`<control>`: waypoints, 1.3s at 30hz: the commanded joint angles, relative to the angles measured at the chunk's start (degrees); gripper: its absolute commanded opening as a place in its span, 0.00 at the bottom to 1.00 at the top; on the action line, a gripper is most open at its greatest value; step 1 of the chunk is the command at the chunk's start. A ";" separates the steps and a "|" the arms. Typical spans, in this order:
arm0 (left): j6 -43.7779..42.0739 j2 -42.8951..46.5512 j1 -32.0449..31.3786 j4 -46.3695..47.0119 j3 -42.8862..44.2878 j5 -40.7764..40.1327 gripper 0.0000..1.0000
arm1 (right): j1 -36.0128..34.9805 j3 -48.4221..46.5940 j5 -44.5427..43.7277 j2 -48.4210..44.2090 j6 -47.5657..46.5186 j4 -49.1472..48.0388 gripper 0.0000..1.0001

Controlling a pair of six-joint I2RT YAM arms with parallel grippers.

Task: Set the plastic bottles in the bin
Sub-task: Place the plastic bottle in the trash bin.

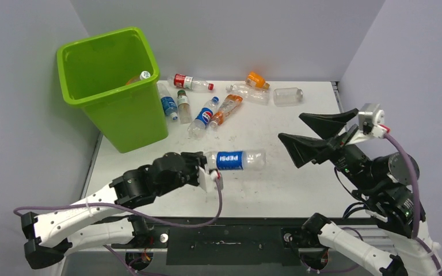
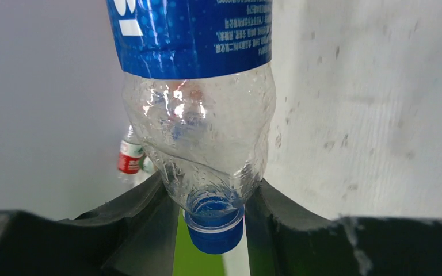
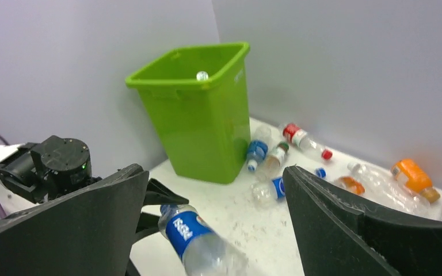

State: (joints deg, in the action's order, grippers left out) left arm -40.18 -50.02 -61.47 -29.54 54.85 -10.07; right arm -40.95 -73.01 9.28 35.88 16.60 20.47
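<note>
Plastic bottles (image 1: 206, 114) are shown from above strewn on the worktop (image 1: 276, 184) beside the bin (image 1: 132, 118), one inside it; a Pepsi bottle (image 1: 239, 160) is grasped by the left pincer (image 1: 210, 168), the right pincer (image 1: 289, 126) spread empty. Left wrist: its neck is clamped beside the blue cap (image 2: 214, 229). Right wrist: the bin stands upright.

Lime-green bin (image 1: 128, 123); clear bottle (image 1: 236, 160) with blue label, white lettering and blue cap (image 2: 214, 230), in the black left gripper (image 2: 212, 198). Behind: an orange bottle (image 1: 257, 80) and a red-labelled, red-capped bottle (image 1: 190, 82) on the white, grey-speckled table (image 1: 276, 184). Right gripper (image 1: 289, 126) black, its cable (image 1: 406, 167) purple.
</note>
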 commanded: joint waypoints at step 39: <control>-46.42 1.24 -9.63 26.10 -5.42 -14.06 0.96 | -0.27 17.53 19.96 14.05 -2.34 4.68 0.40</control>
State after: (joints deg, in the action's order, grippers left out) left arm -93.80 -51.59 -70.81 -9.91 46.92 -25.65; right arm -41.56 -55.88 34.63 54.74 12.93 32.62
